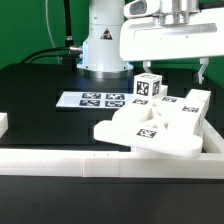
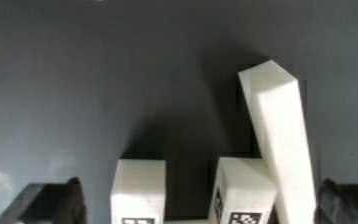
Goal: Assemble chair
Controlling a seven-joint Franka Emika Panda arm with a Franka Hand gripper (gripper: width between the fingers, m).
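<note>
i see gripper (image 2: 190,200) released, jaws wide above chair parts (image 1: 160,128) by table's (image 1: 40,85) border wall (image 1: 100,162). rigid, light, slick plastic; i'd pinch upright post (image 2: 282,140) across flat sides.

You are looking at a robotics lab bench, not a home or a shop. A white robot arm (image 1: 108,40) is bolted onto a matte black worktop (image 1: 40,85), with a plain green screen (image 1: 30,25) behind it and black cables (image 1: 66,25) hanging down. The marker board (image 1: 92,100) lies flat on the worktop, and a low white border wall (image 1: 60,160) fences its near edge.
</note>
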